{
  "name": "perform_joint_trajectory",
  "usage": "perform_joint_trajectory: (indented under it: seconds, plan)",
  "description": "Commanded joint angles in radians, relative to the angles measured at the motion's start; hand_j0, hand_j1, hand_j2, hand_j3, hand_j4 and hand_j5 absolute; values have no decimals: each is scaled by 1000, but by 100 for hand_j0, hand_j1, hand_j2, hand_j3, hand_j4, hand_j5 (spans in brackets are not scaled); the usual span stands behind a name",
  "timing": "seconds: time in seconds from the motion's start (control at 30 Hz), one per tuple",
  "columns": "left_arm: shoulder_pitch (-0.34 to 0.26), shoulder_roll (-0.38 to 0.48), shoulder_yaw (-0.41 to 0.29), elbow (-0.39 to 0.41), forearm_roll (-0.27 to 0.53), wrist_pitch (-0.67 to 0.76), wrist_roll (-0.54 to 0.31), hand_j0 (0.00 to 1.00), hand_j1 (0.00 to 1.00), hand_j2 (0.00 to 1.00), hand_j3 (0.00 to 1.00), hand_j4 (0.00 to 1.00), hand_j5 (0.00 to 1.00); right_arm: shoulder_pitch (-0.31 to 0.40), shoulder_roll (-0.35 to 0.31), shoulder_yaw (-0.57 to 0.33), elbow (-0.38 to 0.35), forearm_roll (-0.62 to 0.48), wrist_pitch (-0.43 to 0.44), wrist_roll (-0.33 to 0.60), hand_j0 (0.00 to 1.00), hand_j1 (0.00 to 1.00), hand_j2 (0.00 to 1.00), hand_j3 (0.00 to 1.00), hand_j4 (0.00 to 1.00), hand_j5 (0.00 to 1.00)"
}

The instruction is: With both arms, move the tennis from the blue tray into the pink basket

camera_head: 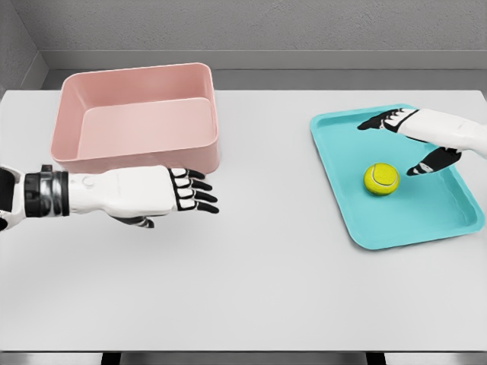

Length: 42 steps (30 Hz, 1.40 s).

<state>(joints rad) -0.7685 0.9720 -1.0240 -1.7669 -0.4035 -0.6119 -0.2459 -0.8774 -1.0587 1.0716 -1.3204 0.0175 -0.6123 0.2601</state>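
We see the tennis ball lying loose near the middle of the blue tray at the table's right edge; our right hand hovers just beside it, fingers spread wide. Our left hand, fingers extended and holding nothing, sits before the pink basket at the far left corner

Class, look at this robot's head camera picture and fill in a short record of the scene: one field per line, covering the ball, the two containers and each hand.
surface: white table
tennis ball: yellow-green, lying in the blue tray, not held
blue tray: on the table's right side, set at a slant
pink basket: far left of the table, nothing visible inside
right hand: over the tray, fingers spread above and beside the ball, no grasp visible
left hand: open, in front of the basket, holding nothing
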Motion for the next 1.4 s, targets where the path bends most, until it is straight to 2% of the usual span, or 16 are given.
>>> perform_joint_trajectory:
  seconds: [0.0, 0.17, 0.27, 0.37, 0.57, 0.7, 0.9, 1.27, 1.37]
  plan:
    - [-5, -12, -60, 1, 9, 1, -1, 100, 100, 100, 100, 100, 100, 2, 0, -4, 17, -5, 1, 1, 100, 100, 100, 100, 100, 100]
    - [-48, -6, -79, 1, 9, 1, 0, 100, 100, 100, 100, 100, 100, 6, -35, 4, 18, 1, 1, -33, 100, 100, 100, 100, 100, 100]
    - [-61, -10, -79, 1, 9, 1, -1, 100, 100, 100, 100, 100, 100, 37, -24, 25, 63, 1, 1, -35, 100, 100, 100, 100, 100, 100]
    - [-63, -10, -96, 1, 9, 1, -1, 100, 100, 100, 100, 100, 100, 37, -23, 56, 64, 2, 1, -25, 100, 100, 100, 100, 100, 100]
    - [-64, -9, -116, 1, 8, 1, -1, 100, 100, 100, 100, 100, 100, 35, 36, 70, 72, 27, 1, -7, 100, 100, 100, 100, 100, 100]
    - [-66, -7, -116, 1, 8, 1, -1, 100, 100, 100, 100, 100, 100, 34, 43, 68, 76, 29, 1, -2, 100, 100, 100, 100, 100, 100]
    - [-66, -7, -116, 1, 8, 1, 0, 100, 100, 100, 100, 100, 100, 32, 94, 70, 122, 52, 1, 19, 100, 100, 100, 100, 100, 100]
    - [-66, -7, -116, 1, 8, 1, 0, 100, 100, 100, 100, 100, 100, 32, 129, 79, 156, 56, 1, 19, 100, 100, 100, 100, 100, 100]
    - [-66, -9, -117, 1, 8, 1, -1, 100, 100, 100, 100, 100, 100, 32, 143, 90, 182, 64, 1, 19, 97, 97, 97, 97, 97, 97]
